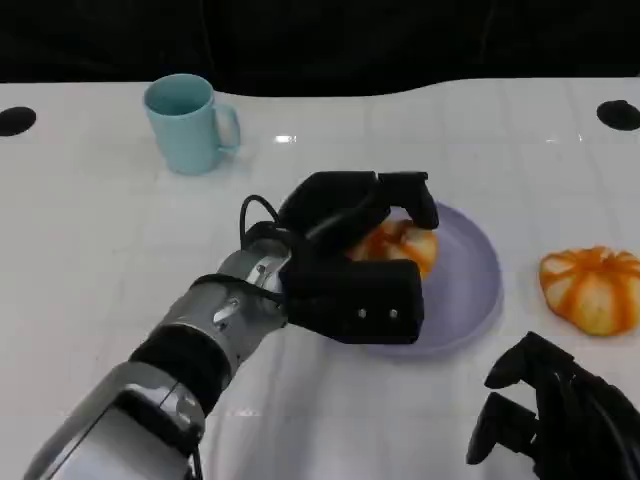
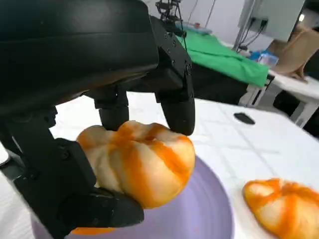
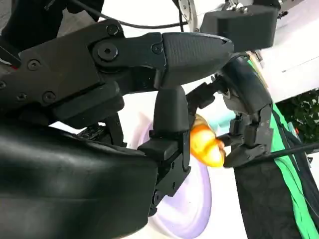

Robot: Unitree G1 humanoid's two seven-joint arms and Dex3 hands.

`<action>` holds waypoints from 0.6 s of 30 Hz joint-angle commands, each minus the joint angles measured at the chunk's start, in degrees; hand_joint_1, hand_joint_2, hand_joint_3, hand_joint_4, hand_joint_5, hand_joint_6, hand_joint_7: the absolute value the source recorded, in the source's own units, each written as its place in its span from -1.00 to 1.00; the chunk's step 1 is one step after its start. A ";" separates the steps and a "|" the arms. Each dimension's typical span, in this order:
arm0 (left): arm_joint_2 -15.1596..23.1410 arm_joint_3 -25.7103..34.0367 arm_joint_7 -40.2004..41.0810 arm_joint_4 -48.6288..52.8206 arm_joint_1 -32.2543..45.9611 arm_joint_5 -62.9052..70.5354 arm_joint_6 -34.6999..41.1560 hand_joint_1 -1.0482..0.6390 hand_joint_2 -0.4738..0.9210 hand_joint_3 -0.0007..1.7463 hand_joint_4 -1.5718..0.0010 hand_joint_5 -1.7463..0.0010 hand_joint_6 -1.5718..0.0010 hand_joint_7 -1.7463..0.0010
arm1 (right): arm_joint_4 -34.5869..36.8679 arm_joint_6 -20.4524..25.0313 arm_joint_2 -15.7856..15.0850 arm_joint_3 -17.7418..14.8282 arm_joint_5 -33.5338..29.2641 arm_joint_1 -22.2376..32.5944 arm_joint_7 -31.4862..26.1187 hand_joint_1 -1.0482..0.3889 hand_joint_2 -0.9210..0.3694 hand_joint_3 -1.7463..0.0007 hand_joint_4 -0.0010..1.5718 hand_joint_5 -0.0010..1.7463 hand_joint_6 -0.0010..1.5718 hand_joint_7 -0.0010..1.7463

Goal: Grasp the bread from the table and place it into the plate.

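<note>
Bread (image 1: 405, 245) gripped in left hand (image 1: 350, 265) over near-left part of plate (image 1: 470, 290) | fingers (image 2: 177, 107) curled over top, thumb beneath | right hand (image 1: 560, 415) low, near side of plate, holding nothing, fingers loosely apart | second bun (image 1: 592, 288) right of plate | cup (image 1: 187, 123) far left of plate
</note>
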 commanded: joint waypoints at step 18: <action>3.96 -2.96 -12.58 -5.27 -2.34 1.44 6.55 -0.87 1.00 -0.28 1.00 0.85 0.84 1.00 | -0.53 -0.60 -0.23 -0.50 0.41 0.52 -0.08 -0.24 -1.00 0.50 -0.21 1.00 -0.46 0.87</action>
